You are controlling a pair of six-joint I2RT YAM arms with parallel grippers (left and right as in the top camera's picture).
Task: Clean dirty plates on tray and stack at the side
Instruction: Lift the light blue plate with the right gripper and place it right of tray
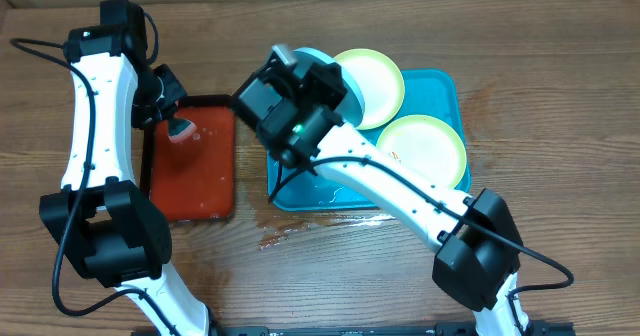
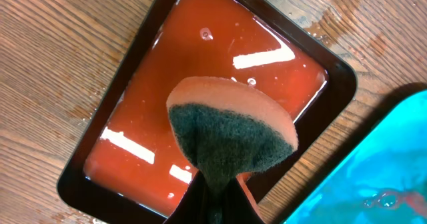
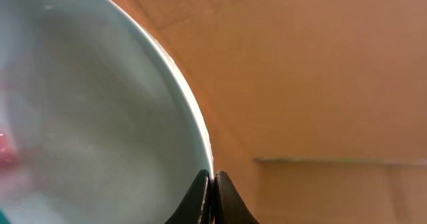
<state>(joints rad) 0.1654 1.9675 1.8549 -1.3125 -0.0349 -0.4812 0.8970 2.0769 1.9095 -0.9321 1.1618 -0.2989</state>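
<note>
My right gripper (image 1: 300, 64) is shut on the rim of the light blue plate (image 1: 322, 55) and holds it tilted above the left end of the turquoise tray (image 1: 445, 91). In the right wrist view the jaws (image 3: 212, 179) pinch the plate's edge (image 3: 100, 104); a red smear shows at its left. Two yellow-green plates (image 1: 370, 84) (image 1: 422, 148) lie in the tray. My left gripper (image 1: 178, 126) is shut on an orange sponge (image 2: 230, 127) with a dark green scrub face, held above the red tray (image 2: 200, 51).
The red tray with a black rim (image 1: 200, 176) holds shallow liquid and lies left of the turquoise tray (image 2: 373, 164). Water is spilled on the wooden table (image 1: 280, 236) in front of the trays. A cardboard wall stands at the back.
</note>
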